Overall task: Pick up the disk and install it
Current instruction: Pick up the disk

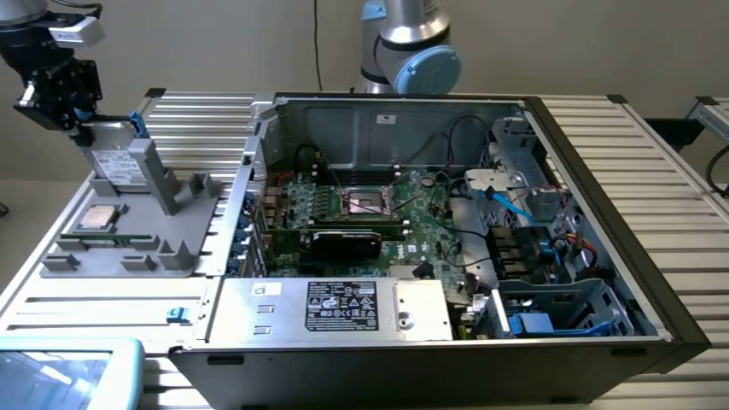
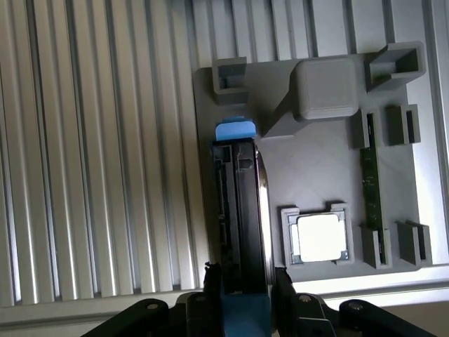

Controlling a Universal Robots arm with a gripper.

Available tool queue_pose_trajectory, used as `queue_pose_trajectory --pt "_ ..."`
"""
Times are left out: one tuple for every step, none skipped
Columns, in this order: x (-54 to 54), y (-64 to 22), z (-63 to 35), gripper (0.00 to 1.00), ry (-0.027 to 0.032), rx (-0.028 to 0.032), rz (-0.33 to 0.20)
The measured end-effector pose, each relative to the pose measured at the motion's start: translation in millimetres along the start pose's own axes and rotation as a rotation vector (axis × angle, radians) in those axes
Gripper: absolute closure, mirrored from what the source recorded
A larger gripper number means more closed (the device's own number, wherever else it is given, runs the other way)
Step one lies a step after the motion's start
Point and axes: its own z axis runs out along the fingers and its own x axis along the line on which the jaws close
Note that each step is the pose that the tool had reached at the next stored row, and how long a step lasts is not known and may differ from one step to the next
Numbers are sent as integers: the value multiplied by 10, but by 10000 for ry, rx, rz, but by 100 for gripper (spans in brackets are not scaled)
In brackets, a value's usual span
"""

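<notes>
The disk [image 1: 118, 166] is a grey metal drive with a white label and a blue bracket. It stands on end at the exterior view's left, against the upright post of a grey holder tray [image 1: 183, 224]. My gripper [image 1: 80, 126] is at its upper end, shut on it. In the wrist view the disk [image 2: 238, 210] shows edge-on with its blue end tab [image 2: 234, 130] at the far end. My gripper [image 2: 245, 279] has a black finger [image 2: 212, 282] pressed on each side of it. I cannot tell whether the disk's lower end still touches the tray.
On the holder tray [image 2: 316, 161] lie a square silver processor chip [image 2: 321, 237] and a green memory stick [image 2: 370, 186]. The open computer case [image 1: 569, 128] is at the exterior view's right, with a drive cage [image 1: 569, 307] holding another blue-bracketed unit [image 1: 530, 325]. Ribbed aluminium table [image 1: 672, 171] surrounds it.
</notes>
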Motion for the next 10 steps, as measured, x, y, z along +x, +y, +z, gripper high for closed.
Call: queue_pose_trajectory --pt "0 0 0 61 0 0 -1" --pt "0 0 0 61 0 0 -2" --pt "0 0 0 61 0 0 -2" --pt "0 0 0 61 0 0 -2" --pt "0 0 0 61 0 1 -2" --pt "0 0 0 61 0 1 -2" --pt "0 0 -1 61 -1 1 -2" --pt "0 0 -1 62 -1 2 -2" --pt "0 0 -1 62 0 1 -2" --pt "0 0 -1 62 -1 1 -2"
